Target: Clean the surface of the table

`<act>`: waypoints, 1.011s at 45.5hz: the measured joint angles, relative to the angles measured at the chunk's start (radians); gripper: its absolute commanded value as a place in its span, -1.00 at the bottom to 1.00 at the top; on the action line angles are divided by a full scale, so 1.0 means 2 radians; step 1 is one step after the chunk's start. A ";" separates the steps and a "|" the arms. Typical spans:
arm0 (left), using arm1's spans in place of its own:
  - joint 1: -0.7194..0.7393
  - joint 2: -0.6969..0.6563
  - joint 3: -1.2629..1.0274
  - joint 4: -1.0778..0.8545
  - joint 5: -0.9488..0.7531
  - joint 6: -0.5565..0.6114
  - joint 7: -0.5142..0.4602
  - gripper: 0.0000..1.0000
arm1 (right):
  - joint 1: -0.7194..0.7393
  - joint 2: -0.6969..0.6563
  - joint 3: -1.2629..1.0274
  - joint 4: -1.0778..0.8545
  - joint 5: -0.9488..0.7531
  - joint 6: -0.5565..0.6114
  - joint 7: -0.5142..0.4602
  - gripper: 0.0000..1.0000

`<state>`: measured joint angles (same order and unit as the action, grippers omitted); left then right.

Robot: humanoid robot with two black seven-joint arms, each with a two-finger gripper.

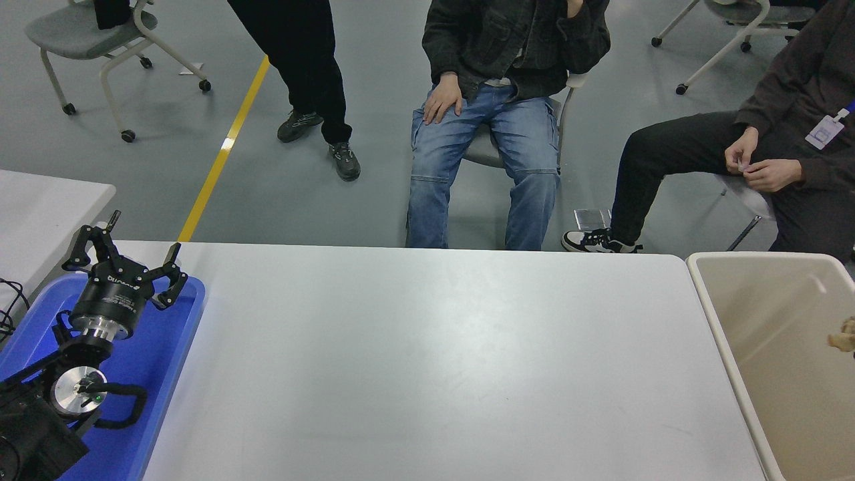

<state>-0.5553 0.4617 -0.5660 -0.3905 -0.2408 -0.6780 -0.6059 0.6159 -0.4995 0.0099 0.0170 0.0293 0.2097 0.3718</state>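
Note:
The table surface point(434, 361) is a wide matte white top that fills the middle of the head view, with nothing lying on it. My left gripper point(141, 235) is parked at the lower left above a blue tray point(170, 347), its fingers spread open and empty. My right arm and gripper are out of view. A small tan crumpled thing point(843, 341) shows at the right edge, over the beige bin.
A beige bin point(718, 314) stands at the table's right end. A smaller white tabletop point(47, 207) is at the far left. Two people sit and one stands beyond the far edge. Wheeled chairs stand at the back.

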 measured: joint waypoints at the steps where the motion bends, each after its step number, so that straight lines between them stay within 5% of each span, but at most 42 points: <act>1: 0.000 0.000 0.000 0.000 0.000 0.000 0.000 1.00 | 0.001 0.001 0.000 -0.001 0.000 -0.001 -0.001 -1.00; 16: 0.000 0.000 0.000 0.000 0.000 0.000 0.000 1.00 | 0.006 0.014 -0.007 -0.007 -0.008 -0.007 -0.008 -0.99; 21: 0.000 0.000 0.000 0.000 0.000 0.000 0.000 1.00 | 0.007 0.015 -0.008 -0.009 -0.009 -0.008 -0.008 0.07; 28: 0.000 0.000 0.000 0.000 0.000 0.000 0.000 1.00 | 0.009 0.016 -0.006 -0.009 -0.009 -0.009 -0.009 0.77; 32: 0.000 0.000 0.000 0.000 0.000 0.000 0.000 1.00 | 0.010 0.016 -0.005 -0.010 -0.009 -0.009 -0.009 0.95; 46: 0.000 0.000 0.000 0.000 0.000 0.000 0.000 1.00 | 0.013 0.015 -0.003 -0.010 -0.009 -0.009 -0.010 0.96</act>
<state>-0.5553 0.4617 -0.5660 -0.3903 -0.2408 -0.6780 -0.6059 0.6423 -0.4700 0.0035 -0.0034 0.0104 0.1916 0.3520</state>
